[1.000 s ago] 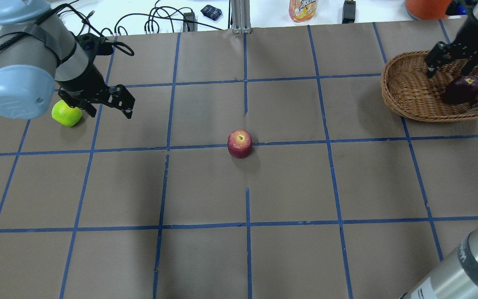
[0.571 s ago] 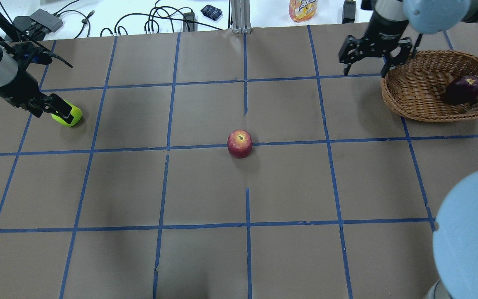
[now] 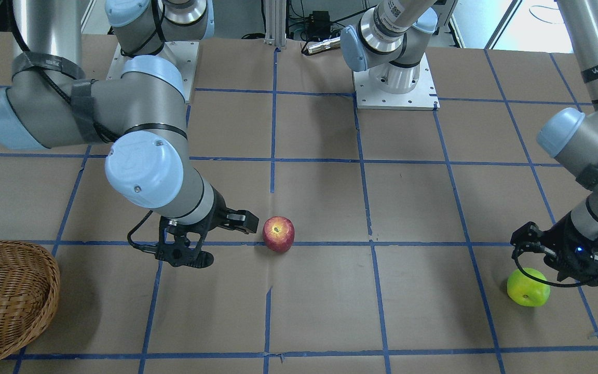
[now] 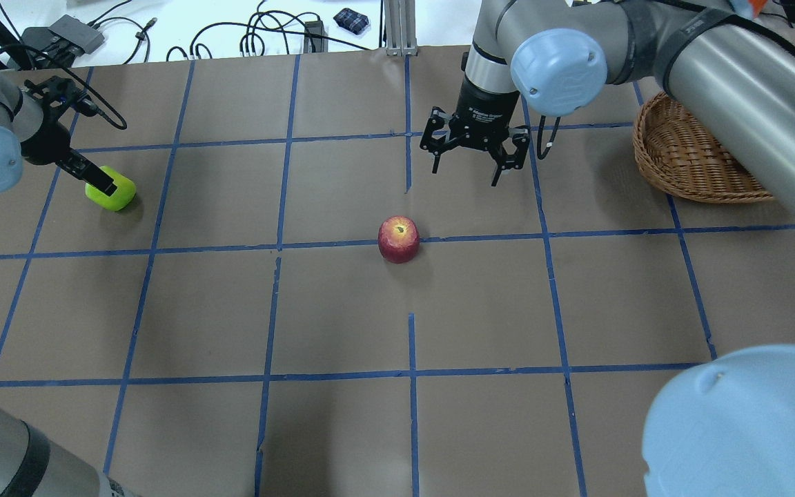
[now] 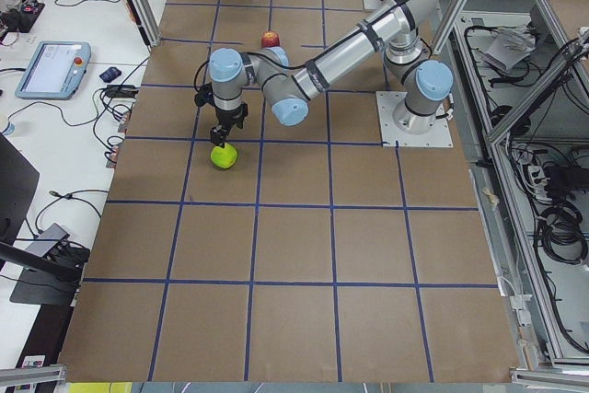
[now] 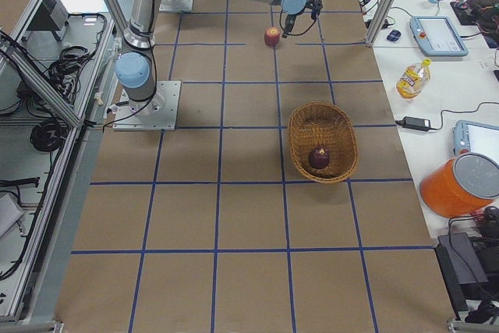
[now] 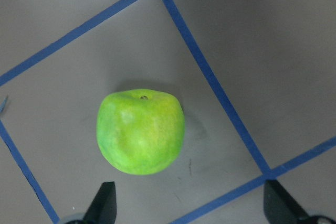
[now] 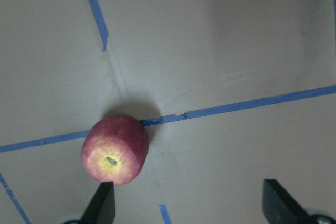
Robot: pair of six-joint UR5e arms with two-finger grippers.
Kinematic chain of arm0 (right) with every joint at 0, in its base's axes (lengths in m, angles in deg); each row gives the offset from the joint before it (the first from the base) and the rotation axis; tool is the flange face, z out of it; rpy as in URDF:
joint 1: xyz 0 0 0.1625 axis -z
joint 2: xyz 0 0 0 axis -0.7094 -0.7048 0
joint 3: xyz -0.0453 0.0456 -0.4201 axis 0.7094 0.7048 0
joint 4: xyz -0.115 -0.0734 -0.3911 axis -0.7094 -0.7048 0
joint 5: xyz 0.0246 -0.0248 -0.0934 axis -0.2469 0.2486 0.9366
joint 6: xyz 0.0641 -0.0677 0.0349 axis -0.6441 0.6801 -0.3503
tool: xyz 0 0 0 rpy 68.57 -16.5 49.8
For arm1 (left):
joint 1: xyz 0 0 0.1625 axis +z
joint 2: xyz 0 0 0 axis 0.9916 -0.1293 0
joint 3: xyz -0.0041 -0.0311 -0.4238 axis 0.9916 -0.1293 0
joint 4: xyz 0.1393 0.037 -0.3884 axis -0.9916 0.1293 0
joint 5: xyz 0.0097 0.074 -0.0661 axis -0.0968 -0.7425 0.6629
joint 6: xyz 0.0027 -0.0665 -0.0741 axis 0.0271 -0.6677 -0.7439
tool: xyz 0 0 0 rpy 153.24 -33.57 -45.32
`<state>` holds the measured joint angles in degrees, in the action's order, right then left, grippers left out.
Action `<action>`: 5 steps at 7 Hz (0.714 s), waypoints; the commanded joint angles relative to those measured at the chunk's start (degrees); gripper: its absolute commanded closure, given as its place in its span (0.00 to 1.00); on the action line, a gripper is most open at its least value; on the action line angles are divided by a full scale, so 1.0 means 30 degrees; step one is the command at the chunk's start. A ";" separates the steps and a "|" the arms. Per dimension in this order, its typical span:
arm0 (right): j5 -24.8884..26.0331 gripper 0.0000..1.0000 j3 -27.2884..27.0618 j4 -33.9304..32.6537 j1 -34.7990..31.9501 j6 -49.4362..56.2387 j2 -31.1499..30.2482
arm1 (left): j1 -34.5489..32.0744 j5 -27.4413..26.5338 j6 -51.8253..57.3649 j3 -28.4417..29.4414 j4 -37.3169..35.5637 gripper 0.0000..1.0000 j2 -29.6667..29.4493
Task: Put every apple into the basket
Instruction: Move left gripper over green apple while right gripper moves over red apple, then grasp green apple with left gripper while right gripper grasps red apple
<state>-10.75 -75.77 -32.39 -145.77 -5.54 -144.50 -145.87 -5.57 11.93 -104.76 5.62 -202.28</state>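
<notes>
The red apple [image 4: 398, 239] stands near the table's middle; it also shows in the front view [image 3: 278, 234] and the right wrist view [image 8: 115, 149]. My right gripper [image 4: 465, 172] is open and empty, hovering just beyond it. The yellow-green apple [image 4: 116, 195] lies at the far left, showing in the left wrist view [image 7: 140, 131]. My left gripper [image 4: 97, 181] is open directly over it, fingers wide apart. The wicker basket [image 4: 680, 155] sits at the right, partly behind my right arm. The maroon apple [image 6: 318, 157] lies inside the basket [image 6: 343, 126].
Blue tape lines grid the brown table. Cables and an orange drink bottle [image 4: 503, 15] lie on the white bench past the far edge. An orange container [image 6: 460, 185] and tablets stand off the table's side. My right arm spans above the basket.
My right gripper left the basket, where the maroon apple stays, and swung left to the table's middle near the red apple. My left arm shifted; its gripper is now over the green apple.
</notes>
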 commanded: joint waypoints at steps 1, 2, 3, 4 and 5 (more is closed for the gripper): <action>-0.0561 0.00 -0.0154 -0.2626 -0.1738 -0.2641 0.1486 | 0.0005 0.0013 0.1048 0.0890 -0.0339 0.01 -0.1587; -0.0560 0.00 -0.0270 -0.3018 -0.2297 -0.3236 0.2133 | -0.0024 0.0013 0.1048 0.0921 -0.0426 0.01 -0.2000; -0.0560 0.00 -0.0445 -0.3283 -0.2448 -0.3242 0.2400 | 0.0005 -0.0016 0.1106 0.0921 -0.1094 0.01 -0.2381; -0.0560 0.00 -0.0679 -0.3373 -0.2449 -0.3242 0.2548 | 0.0005 -0.0045 0.1136 0.0950 -0.1159 0.07 -0.2646; -0.0531 0.00 -0.0914 -0.3605 -0.2478 -0.3242 0.2665 | 0.0005 -0.0046 0.1107 0.0951 -0.1188 0.35 -0.2735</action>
<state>-12.40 -77.66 -42.38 -152.99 -15.13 -137.12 -145.87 -5.67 15.25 -101.95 2.41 -209.83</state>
